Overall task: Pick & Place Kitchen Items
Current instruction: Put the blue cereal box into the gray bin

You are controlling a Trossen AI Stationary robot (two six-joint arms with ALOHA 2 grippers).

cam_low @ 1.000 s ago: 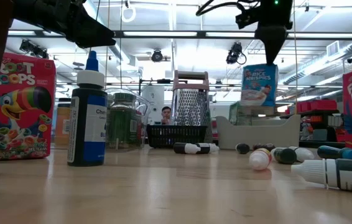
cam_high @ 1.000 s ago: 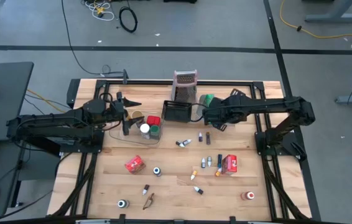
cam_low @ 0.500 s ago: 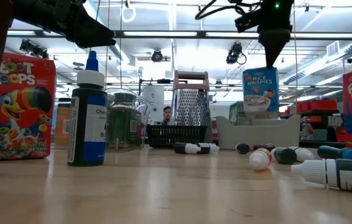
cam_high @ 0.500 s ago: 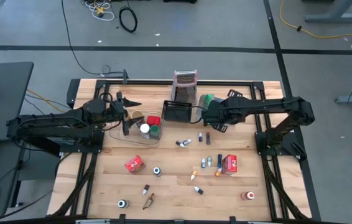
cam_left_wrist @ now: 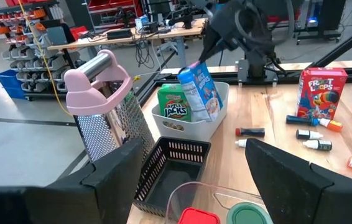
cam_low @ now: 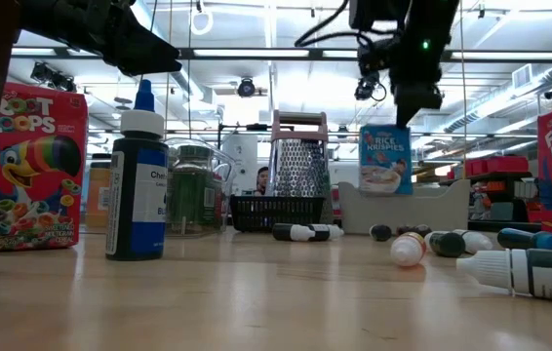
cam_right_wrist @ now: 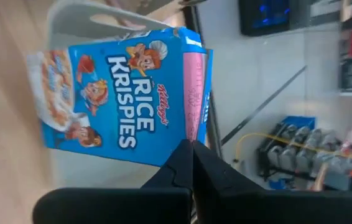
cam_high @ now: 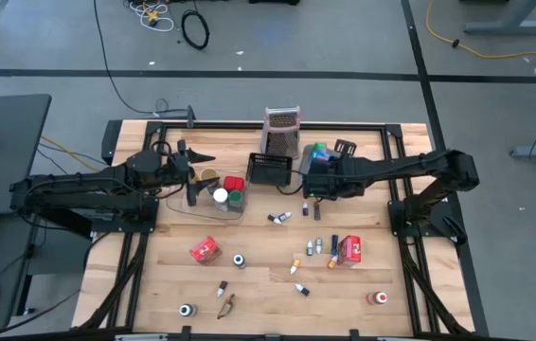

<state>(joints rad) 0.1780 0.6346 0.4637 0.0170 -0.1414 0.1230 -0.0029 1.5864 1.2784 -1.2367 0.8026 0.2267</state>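
The Rice Krispies box [cam_low: 385,160] hangs above the tray [cam_low: 405,207], right of the grater [cam_low: 299,166].

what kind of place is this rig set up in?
Most likely a robotics lab or workshop, not a kitchen. The wooden table stands on a bare grey floor with loose cables; the left wrist view shows workbenches and parts-bin racks behind, and the low view shows strip lights overhead.
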